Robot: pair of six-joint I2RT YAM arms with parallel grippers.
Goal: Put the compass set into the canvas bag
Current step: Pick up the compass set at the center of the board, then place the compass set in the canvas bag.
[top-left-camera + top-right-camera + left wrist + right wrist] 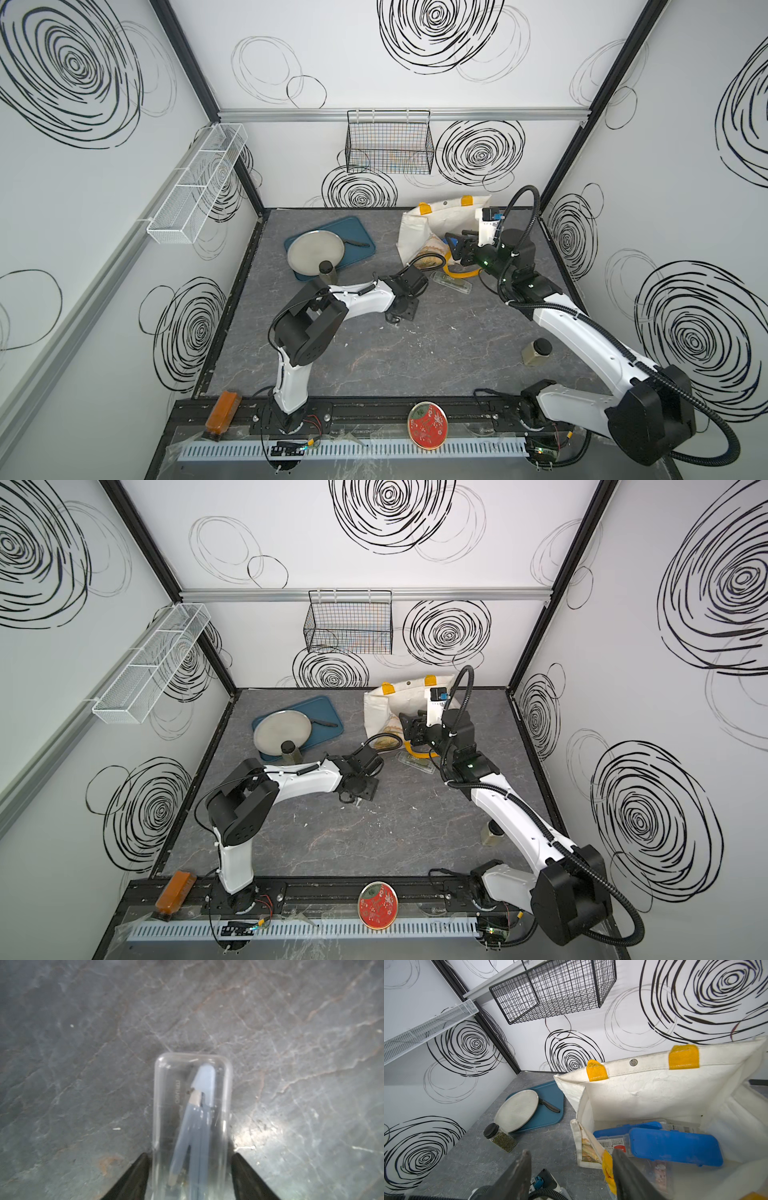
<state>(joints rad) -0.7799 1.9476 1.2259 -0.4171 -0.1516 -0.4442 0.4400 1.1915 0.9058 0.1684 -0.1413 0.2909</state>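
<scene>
The compass set (453, 284) is a clear plastic case with a grey-blue compass inside. It lies flat on the grey table just in front of the canvas bag (440, 220). In the left wrist view my left gripper (190, 1155) has a black finger against each long side of the case (192, 1109). The cream bag (654, 1088) with yellow handle tabs stands open, and blue cases (675, 1147) lie inside it. My right gripper (452, 249) is open at the bag's front rim, with one finger inside the mouth and one outside (571, 1153).
A blue tray (359, 230) at the back left holds a metal plate (316, 251) and a black knife (357, 242). A spice jar (327, 270) stands at its front edge and another jar (538, 351) near the right arm. A black wire basket (388, 141) hangs on the back wall.
</scene>
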